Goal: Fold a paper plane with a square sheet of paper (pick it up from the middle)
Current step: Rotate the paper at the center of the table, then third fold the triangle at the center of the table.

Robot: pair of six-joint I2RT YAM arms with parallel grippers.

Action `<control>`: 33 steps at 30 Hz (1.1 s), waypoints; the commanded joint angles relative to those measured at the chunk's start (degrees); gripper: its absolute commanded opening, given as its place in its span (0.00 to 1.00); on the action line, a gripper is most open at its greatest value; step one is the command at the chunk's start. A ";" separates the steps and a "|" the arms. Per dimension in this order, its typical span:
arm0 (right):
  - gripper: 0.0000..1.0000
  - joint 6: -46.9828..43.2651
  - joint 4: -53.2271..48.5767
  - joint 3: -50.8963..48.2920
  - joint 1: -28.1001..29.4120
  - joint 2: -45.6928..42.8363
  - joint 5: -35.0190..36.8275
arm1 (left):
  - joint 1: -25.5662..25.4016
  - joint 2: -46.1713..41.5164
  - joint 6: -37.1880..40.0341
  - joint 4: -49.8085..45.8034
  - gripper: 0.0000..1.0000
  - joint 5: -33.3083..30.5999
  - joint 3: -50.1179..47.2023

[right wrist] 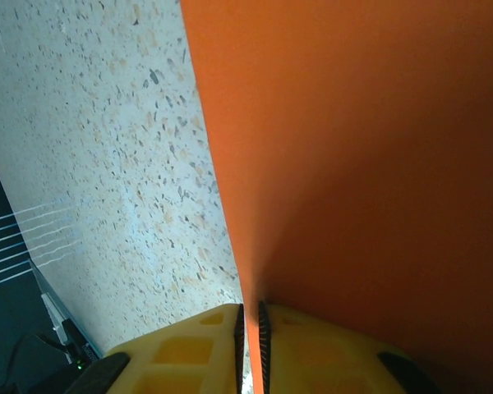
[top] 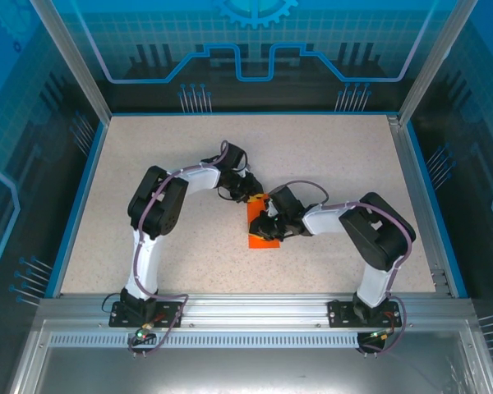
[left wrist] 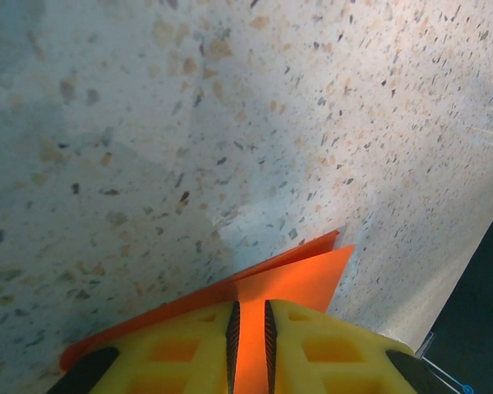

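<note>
Grippers from both arms meet at the sheet of paper [top: 261,239], which sits near the middle of the speckled table [top: 337,156], between the two wrists. From above, the bright orange paper reads as a narrow folded strip. Its long axis runs from near to far and leans a little to the left at the far end. The near end is a straight, square-cut edge, and the far end is hidden under the left gripper [top: 252,195]. The right gripper [top: 267,226] covers the strip's middle from the right side.

In the left wrist view, the left gripper [left wrist: 249,341] has its yellow fingers [left wrist: 181,349] drawn close, with only a thin slot between them, and orange paper fills that slot. Beyond the fingers the sheet of paper [left wrist: 296,279] shows two layers slightly offset, their corners pointing away from the gripper toward the upper right, over the table [left wrist: 189,123].

In the right wrist view, the right gripper [right wrist: 251,336] is likewise pinched narrow on the paper. One straight edge of the sheet of paper [right wrist: 353,164] runs from the top of the frame down into the gap between the fingers [right wrist: 312,353]. The orange surface spreads to the right of that edge, and the table [right wrist: 107,164] lies to its left.

Whether the paper rests flat on the table or is lifted off it, I cannot tell.
</note>
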 commanded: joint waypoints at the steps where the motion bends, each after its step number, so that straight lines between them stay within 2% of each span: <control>1: 0.19 -1.18 -5.87 0.42 1.04 -4.13 2.34 | 0.87 1.21 2.98 -1.71 0.21 0.00 1.18; 5: 0.29 -4.61 -18.58 1.93 0.50 -12.43 10.47 | 0.81 -4.82 5.27 -1.82 0.28 1.70 1.59; 7: 0.31 -4.34 -23.34 1.17 -0.68 -14.80 13.48 | 0.68 -7.83 6.31 -3.04 0.32 1.45 1.59; 13: 0.37 -2.00 -22.88 -5.66 -4.79 -19.10 11.40 | 0.03 -11.08 8.39 -6.59 0.33 0.58 -1.47; 18: 0.38 -1.84 -22.23 -7.18 -4.59 -19.36 9.74 | -0.09 -10.44 7.65 -4.43 0.31 0.63 -4.62; 33: 0.39 -1.64 -19.65 -6.37 -3.39 -14.47 7.12 | -0.05 -3.78 8.27 -4.57 0.28 1.08 -3.42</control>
